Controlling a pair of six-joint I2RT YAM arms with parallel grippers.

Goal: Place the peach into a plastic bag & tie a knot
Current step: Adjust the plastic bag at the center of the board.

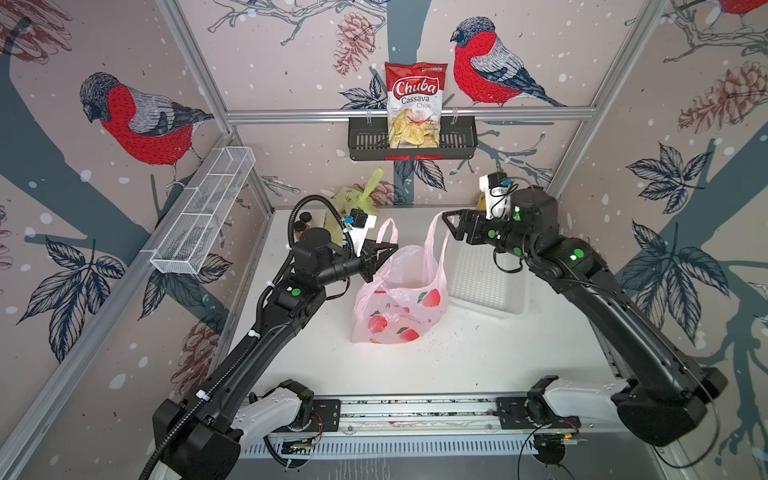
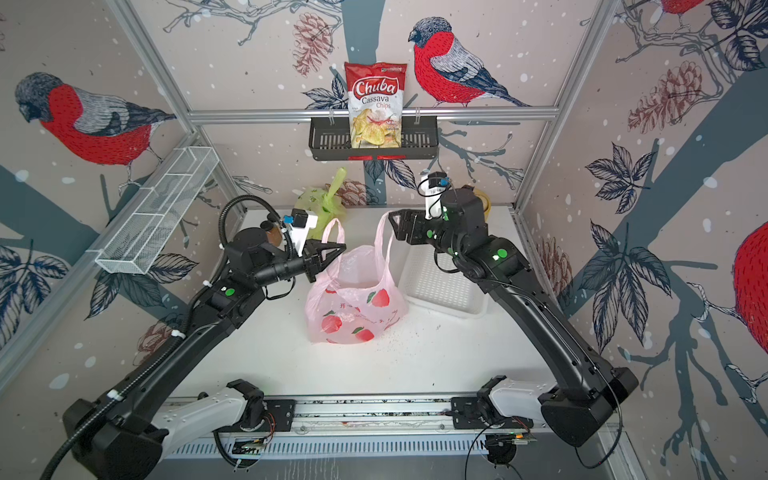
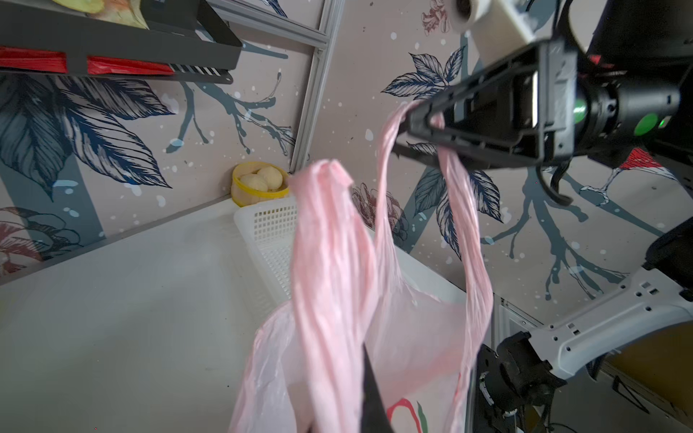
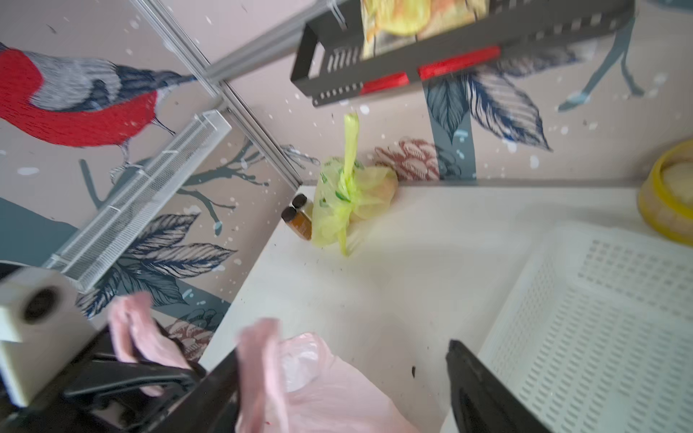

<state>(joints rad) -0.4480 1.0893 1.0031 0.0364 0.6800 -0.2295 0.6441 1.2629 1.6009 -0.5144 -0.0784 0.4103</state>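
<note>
The pink plastic bag (image 1: 399, 299) (image 2: 353, 307), printed with red peaches, stands mid-table with both handles pulled up. My left gripper (image 1: 392, 248) (image 2: 341, 248) is shut on the left handle (image 3: 330, 262); only one dark finger (image 3: 371, 393) shows in the left wrist view. My right gripper (image 1: 446, 218) (image 4: 337, 375) is open, jaws wide apart. The right handle (image 4: 258, 356) still hangs over one of its fingers (image 4: 213, 397), unclamped. From the left wrist view this handle (image 3: 386, 157) loops through the right gripper (image 3: 403, 131). The peach itself is hidden; I see only printed ones.
A white perforated tray (image 1: 486, 282) lies right of the bag. A knotted green bag (image 1: 353, 199) and small brown bottles (image 1: 303, 222) stand at the back left. A yellow tub of buns (image 3: 258, 183) sits in the back right corner. A black basket (image 1: 365, 141) holds chips on the back wall.
</note>
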